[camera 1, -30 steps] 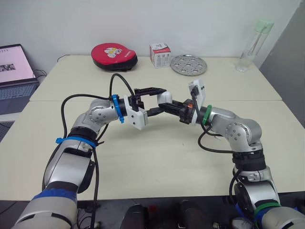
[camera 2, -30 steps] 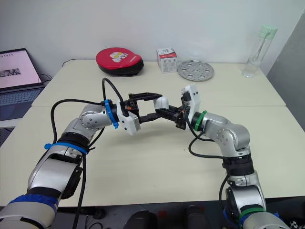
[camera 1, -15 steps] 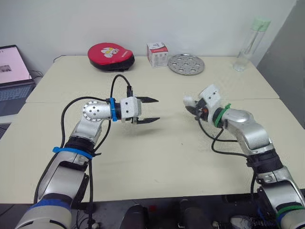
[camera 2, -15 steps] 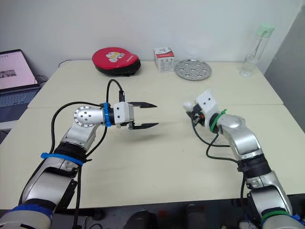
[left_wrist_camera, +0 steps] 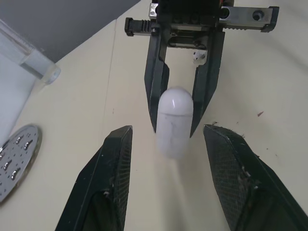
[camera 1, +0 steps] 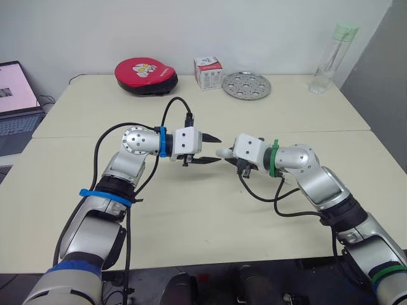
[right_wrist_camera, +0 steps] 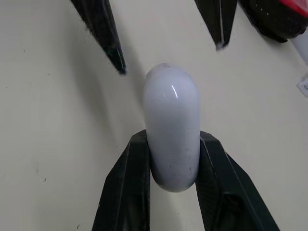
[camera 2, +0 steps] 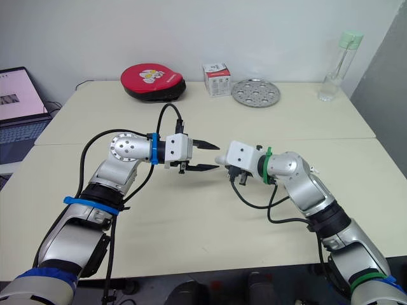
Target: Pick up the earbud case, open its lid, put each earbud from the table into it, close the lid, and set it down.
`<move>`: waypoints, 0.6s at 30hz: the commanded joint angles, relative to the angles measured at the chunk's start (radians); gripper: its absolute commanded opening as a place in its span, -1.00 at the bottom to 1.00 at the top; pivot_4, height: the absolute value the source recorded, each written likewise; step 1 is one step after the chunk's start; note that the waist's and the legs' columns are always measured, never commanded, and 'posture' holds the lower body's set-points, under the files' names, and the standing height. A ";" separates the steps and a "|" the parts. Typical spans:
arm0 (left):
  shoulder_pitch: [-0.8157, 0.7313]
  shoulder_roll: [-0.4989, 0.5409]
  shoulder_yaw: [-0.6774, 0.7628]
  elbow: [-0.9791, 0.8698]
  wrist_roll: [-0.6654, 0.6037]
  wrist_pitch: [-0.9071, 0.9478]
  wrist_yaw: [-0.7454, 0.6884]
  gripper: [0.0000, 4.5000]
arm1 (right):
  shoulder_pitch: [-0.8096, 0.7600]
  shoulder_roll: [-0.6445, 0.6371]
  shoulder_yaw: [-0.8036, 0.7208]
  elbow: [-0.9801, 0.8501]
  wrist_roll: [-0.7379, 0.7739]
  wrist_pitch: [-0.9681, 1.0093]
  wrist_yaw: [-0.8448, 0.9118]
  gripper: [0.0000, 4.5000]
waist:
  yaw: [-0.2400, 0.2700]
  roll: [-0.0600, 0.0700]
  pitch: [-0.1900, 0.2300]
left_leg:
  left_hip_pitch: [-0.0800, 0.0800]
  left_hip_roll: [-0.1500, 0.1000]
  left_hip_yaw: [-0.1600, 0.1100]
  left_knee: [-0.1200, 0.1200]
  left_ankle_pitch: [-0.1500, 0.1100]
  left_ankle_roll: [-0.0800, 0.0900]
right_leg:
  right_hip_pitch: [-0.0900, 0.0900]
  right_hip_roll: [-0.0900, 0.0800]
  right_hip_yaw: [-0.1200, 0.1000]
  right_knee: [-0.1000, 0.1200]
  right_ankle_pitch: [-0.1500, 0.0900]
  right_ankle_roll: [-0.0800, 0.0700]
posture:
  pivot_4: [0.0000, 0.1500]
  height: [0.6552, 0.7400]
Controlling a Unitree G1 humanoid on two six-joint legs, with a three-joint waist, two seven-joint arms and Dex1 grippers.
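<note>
A laptop (camera 1: pixel 14 95) stands open at the far left, on a lower surface beside the pale cream desk (camera 1: pixel 191 222), which is made of two tops butted together along a seam (camera 1: pixel 70 135) running across the scene. Near the back edge of the desk a flat round red pouch (camera 1: pixel 147 75) lies below the plain white wall (camera 1: pixel 254 25). In front of it, over the middle of the desk, the left gripper (camera 1: pixel 217 149) points toward the robot's right with its jaws apart. A small white and red box (camera 1: pixel 206 72) stands at the back, just beside the pouch. The white earbud case (right_wrist_camera: pixel 172 106), lid shut, is held off the desk, its rounded free end reaching into the gap between the left fingertips (left_wrist_camera: pixel 120 139) and touching neither. Its other end is clamped in the jaws of the right gripper (right_wrist_camera: pixel 173 144), which faces the left one. The bare desk beneath them shows a few small dark specks. A round perforated metal plate (camera 1: pixel 247 84) lies at the back next to the box, well apart from a clear bottle (camera 1: pixel 327 58) with a pale green cap near the far right corner. A dark grey panel (camera 1: pixel 381 70) closes the room on the right.
</note>
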 commanded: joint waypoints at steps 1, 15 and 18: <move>-0.025 -0.010 0.006 0.003 0.020 -0.018 0.000 0.06 | -0.039 0.009 0.000 -0.052 -0.025 -0.009 0.019 -0.62 | 0.000 0.000 0.000 | 0.000 0.000 0.000 0.000 0.000 0.000 | 0.000 0.000 0.000 0.000 0.000 0.000 | 1.00 1.00; -0.049 -0.033 0.022 0.051 0.062 -0.055 0.005 -0.67 | -0.034 0.046 -0.013 -0.078 -0.054 0.008 0.044 -0.62 | 0.000 0.000 0.000 | 0.000 0.000 0.000 0.000 0.000 0.000 | 0.000 0.000 0.000 0.000 0.000 0.000 | 1.00 1.00; -0.050 -0.037 0.026 0.056 0.068 -0.052 0.021 -0.67 | -0.033 0.054 -0.026 -0.080 -0.039 0.022 0.046 -0.47 | 0.000 0.000 0.000 | 0.000 0.000 0.000 0.000 0.000 0.000 | 0.000 -0.001 0.000 0.000 0.000 0.000 | 1.00 1.00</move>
